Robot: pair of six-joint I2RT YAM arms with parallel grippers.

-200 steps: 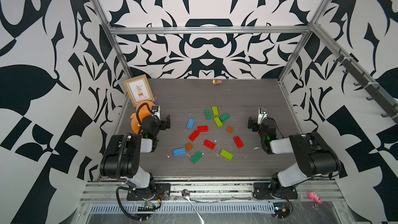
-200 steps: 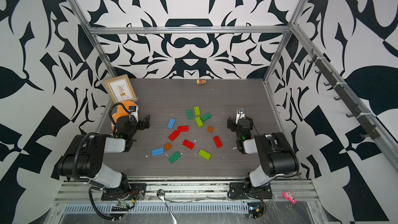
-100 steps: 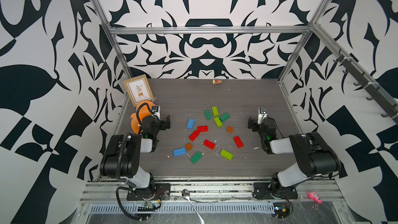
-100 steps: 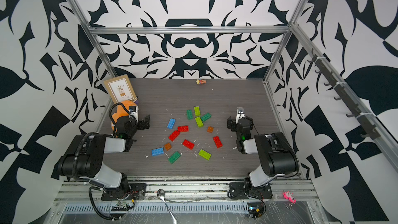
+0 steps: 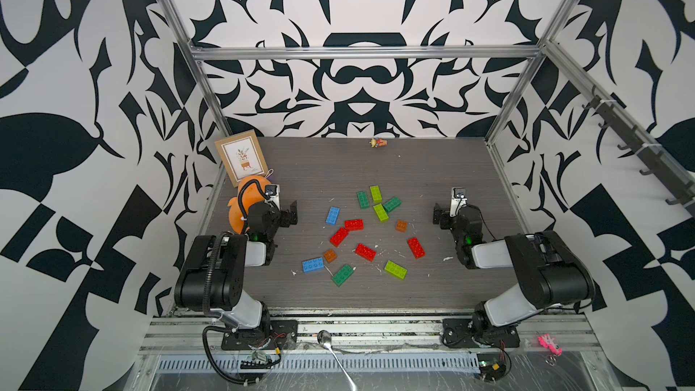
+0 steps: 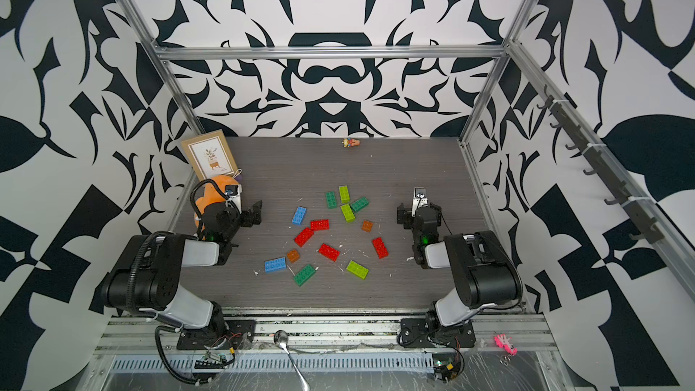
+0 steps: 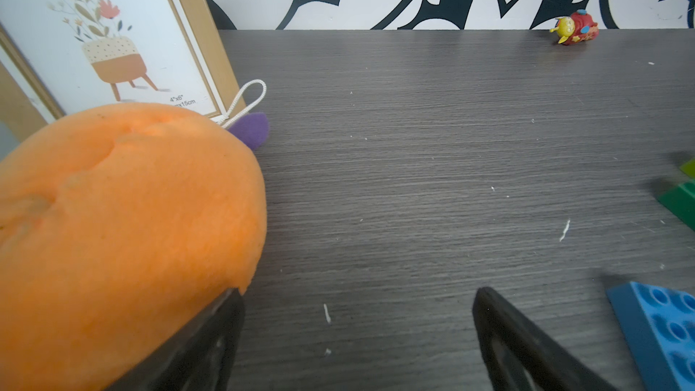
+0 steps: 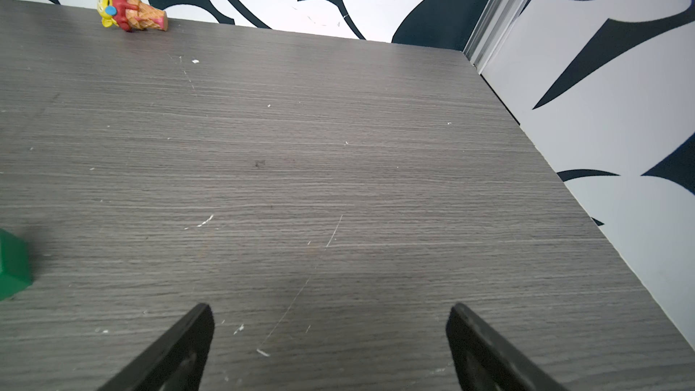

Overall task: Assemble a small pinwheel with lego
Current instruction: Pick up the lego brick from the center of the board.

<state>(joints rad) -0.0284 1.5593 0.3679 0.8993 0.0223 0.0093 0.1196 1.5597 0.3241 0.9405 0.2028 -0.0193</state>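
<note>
Left gripper [image 7: 359, 291]: I'm holding the jaws wide apart, nothing sitting between them, only bare table [image 7: 413, 182]. Orange plush [image 7: 113, 201] is crowding the outer side of one finger; touching or not, I cannot tell. Picture frame [image 7: 113, 31] is standing behind the plush. Blue brick [image 7: 662, 332] is lying just outside the other finger, apart from it.

Right gripper [image 8: 331, 306]: I'm holding this one wide too, empty, over bare table. Dark green brick [image 8: 11, 265] is showing one corner off to a finger's outer side, well apart.

In both top views the lego [image 5: 365, 252] is lying loose and flat, studs up, scattered between my two grippers: red, blue, lime and dark green oblongs, plus two small orange squares [image 5: 401, 225]. I'm gripping none of it. Small toy figure [image 8: 131, 13] is lying on its side far ahead of both grippers, by the back wall.
</note>
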